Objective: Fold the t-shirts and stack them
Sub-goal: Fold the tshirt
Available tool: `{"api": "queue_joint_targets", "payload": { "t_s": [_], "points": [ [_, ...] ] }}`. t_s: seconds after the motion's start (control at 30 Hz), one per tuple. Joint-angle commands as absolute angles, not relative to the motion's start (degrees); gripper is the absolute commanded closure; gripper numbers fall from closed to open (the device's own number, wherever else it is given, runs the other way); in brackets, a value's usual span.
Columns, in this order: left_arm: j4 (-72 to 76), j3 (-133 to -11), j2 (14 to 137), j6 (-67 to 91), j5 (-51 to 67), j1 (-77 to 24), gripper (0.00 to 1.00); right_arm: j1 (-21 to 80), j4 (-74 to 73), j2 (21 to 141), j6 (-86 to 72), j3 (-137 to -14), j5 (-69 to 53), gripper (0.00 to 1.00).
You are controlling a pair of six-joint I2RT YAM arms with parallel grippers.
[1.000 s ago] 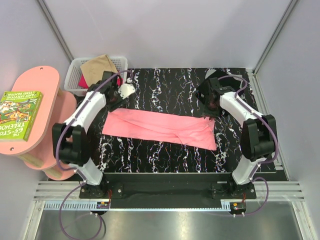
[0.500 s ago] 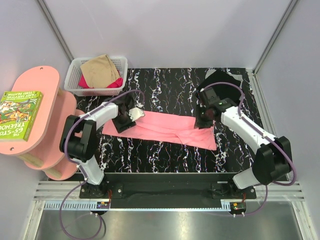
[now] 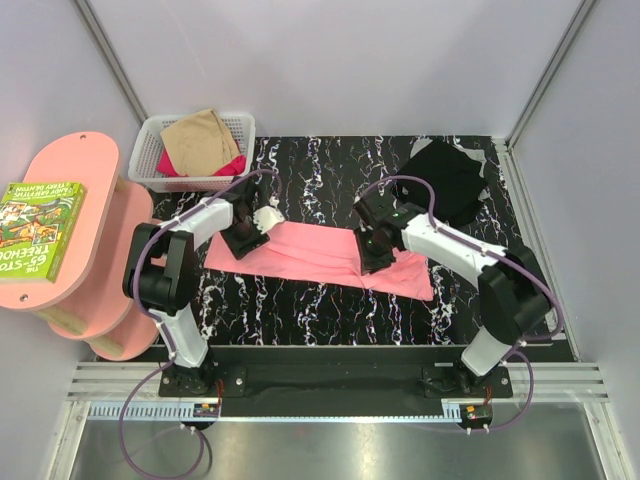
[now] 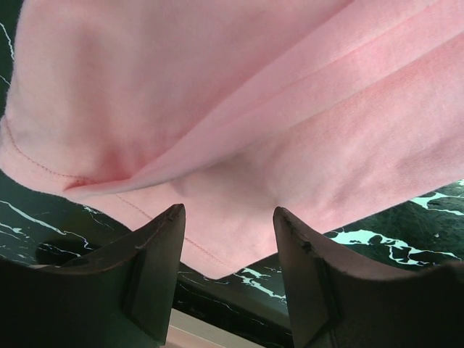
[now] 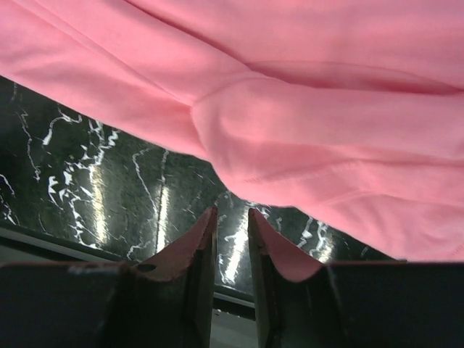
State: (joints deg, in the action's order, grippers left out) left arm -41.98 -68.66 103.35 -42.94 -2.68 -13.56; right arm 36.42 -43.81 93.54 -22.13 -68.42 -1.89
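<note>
A salmon pink t-shirt (image 3: 310, 256) lies folded into a long strip across the black marbled table (image 3: 330, 170). My left gripper (image 3: 246, 240) hovers over its left end with jaws open and empty. In the left wrist view (image 4: 228, 214) the shirt's hem (image 4: 254, 109) lies just beyond the fingertips. My right gripper (image 3: 368, 256) is low over the strip's right-middle, at its near edge. Its jaws (image 5: 232, 214) stand a narrow gap apart with only table between them, and the shirt (image 5: 290, 109) lies beyond. A black t-shirt (image 3: 450, 178) lies at the back right.
A white mesh basket (image 3: 150, 150) at the back left holds a tan shirt (image 3: 200, 135) and a magenta one (image 3: 232, 166). A pink three-tier side table (image 3: 75, 170) with a green book (image 3: 40, 225) stands left of the table.
My right gripper has moved left from the shirt's right end to its right-middle. My left gripper came down from the basket side to the shirt's left end. The shirt has not moved.
</note>
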Motion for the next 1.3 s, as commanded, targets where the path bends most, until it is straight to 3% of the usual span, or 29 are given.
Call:
{"api": "queue_joint_targets", "payload": {
  "t_s": [0.0, 0.8, 1.27],
  "points": [
    [-41.0, -68.4, 101.3, -41.9, -0.7, -13.4, 0.44, 39.6, -39.7, 97.4, -23.1, -73.7, -3.3, 0.70],
    [-39.5, -65.2, 99.1, -43.1, -0.4, -11.6, 0.44, 42.5, -37.7, 111.6, -25.0, -81.8, -0.3, 0.76],
    [-37.4, -65.1, 101.8, -42.5, -0.4, -10.6, 0.45, 41.7, -38.1, 112.9, -24.3, -82.8, 2.4, 0.78]
  ]
}}
